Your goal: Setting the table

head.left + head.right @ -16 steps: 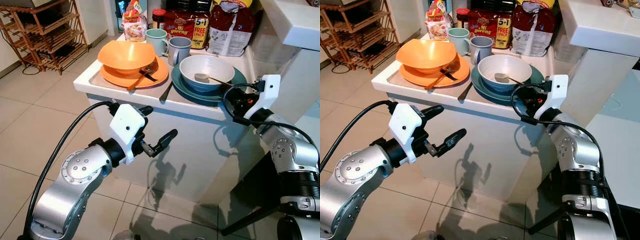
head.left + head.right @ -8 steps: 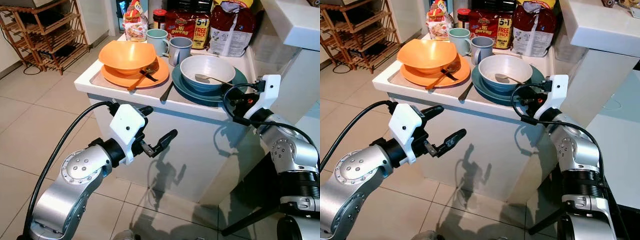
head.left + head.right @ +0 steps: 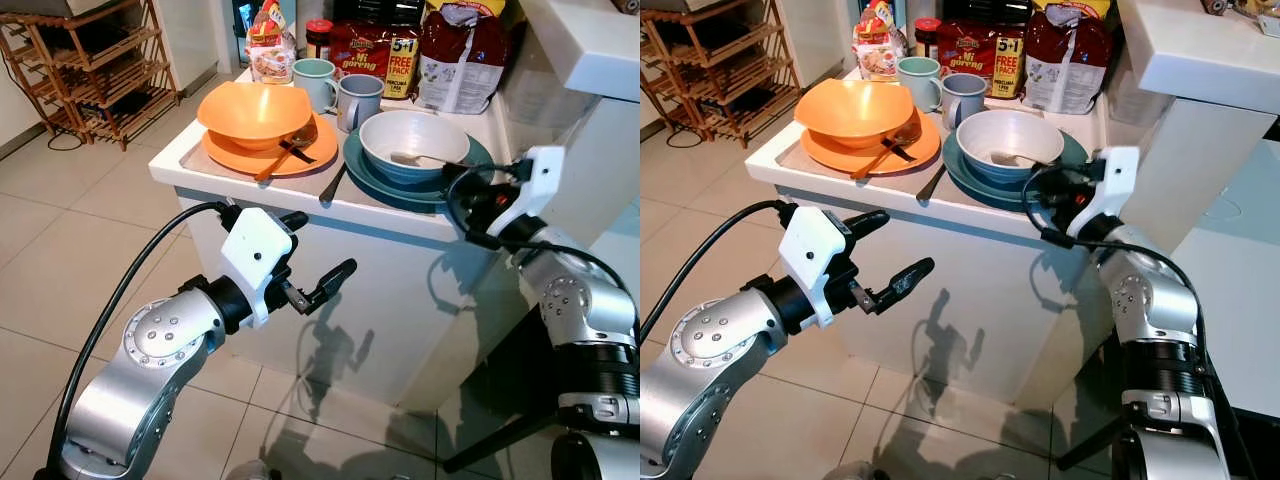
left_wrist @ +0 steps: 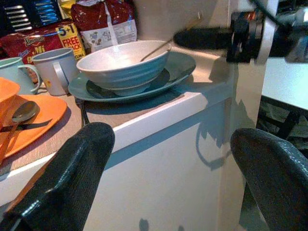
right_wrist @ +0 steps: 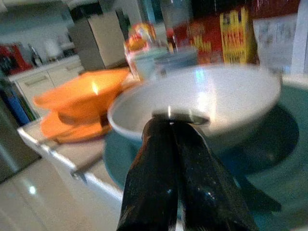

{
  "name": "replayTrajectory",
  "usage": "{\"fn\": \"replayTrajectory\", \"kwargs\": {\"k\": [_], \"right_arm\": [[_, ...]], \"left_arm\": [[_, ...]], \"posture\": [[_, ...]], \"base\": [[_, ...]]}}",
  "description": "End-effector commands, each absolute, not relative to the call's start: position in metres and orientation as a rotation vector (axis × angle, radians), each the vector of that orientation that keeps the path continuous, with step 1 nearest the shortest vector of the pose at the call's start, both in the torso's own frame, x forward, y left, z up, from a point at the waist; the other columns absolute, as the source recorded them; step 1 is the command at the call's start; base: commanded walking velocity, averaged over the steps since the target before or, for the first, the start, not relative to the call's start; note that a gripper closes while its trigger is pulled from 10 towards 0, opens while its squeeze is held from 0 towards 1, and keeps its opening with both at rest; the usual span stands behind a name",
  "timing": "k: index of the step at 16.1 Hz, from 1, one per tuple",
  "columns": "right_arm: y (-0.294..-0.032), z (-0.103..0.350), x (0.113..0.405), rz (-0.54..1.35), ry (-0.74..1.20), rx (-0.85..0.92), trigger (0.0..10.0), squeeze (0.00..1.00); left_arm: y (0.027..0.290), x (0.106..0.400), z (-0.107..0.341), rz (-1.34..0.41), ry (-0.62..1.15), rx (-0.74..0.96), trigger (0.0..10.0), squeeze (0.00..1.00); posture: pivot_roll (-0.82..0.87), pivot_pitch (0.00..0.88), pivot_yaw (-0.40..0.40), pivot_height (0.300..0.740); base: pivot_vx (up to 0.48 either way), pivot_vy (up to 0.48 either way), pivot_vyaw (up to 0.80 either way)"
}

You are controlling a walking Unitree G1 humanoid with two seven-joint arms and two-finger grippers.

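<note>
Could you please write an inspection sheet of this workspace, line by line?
Surface: white counter with a mat under the dishes.
Job's things: orange bowl on orange plate, spoon beside it; white bowl on teal plate, metal spoon inside it; two mugs behind.
Clutter: food packets and a jar at the back.
Grippers: left claw open, in front of the counter; right claw shut on the metal spoon's handle.
Cables: black cable along the left arm.
Surroundings: wooden rack, tiled floor.
</note>
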State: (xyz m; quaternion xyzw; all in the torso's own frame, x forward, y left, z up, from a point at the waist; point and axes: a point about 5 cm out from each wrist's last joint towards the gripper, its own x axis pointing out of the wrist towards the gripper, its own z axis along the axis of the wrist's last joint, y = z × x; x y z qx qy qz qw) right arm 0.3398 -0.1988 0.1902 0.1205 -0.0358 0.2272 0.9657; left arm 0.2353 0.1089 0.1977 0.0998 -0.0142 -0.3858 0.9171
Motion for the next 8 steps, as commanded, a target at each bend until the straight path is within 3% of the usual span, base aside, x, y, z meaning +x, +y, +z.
{"fn": "replayTrajectory", "kwargs": {"k": [1,8], "right_arm": [[-0.202,0.207,0.336,0.454,-0.146,0.255,0.0,0.00],[-0.200,0.206,0.313,0.435,-0.156,0.247,0.0,0.00]], "left_arm": [[0.107,0.235,0.203,-0.819,-0.050,0.214,10.0,0.00],[0.104,0.235,0.202,-0.837,-0.047,0.212,10.0,0.00]], "posture": [[0.09,0.000,-0.002,0.740],[0.07,0.000,0.011,0.740]], "base": [[0.000,0.000,0.00],[0.000,0.000,0.00]]}}
